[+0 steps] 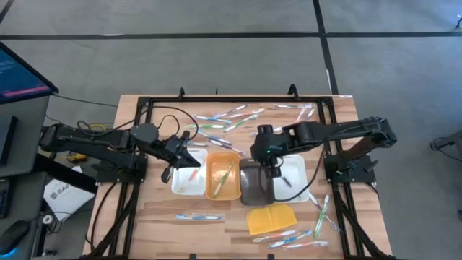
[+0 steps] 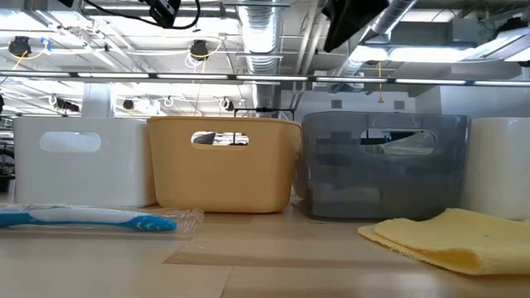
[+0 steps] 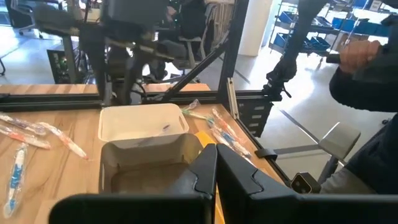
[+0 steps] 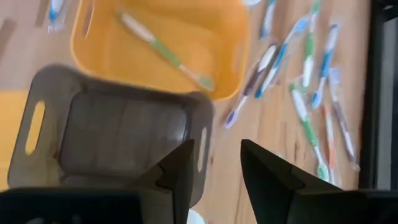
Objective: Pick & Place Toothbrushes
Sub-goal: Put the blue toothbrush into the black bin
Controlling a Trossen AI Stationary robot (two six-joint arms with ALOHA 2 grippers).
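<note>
Several toothbrushes (image 1: 225, 119) lie scattered on the far part of the table, and more lie at the near right (image 1: 292, 236). One blue toothbrush (image 2: 91, 218) rests near the front edge. A green-and-white toothbrush (image 4: 165, 53) lies in the orange tray (image 1: 222, 189), and a pink one (image 1: 193, 175) in the left white tray (image 1: 180, 189). My right gripper (image 4: 217, 149) hangs open above the grey tray (image 4: 118, 124), with nothing between its fingers. My left gripper (image 3: 214, 165) is shut and empty, raised over the left white tray.
A second white tray (image 1: 296, 180) stands right of the grey tray. A yellow pad (image 1: 273, 217) lies in front of the trays. A black frame (image 1: 144, 105) runs round the table. A person (image 3: 367, 68) shows beyond the table's right side.
</note>
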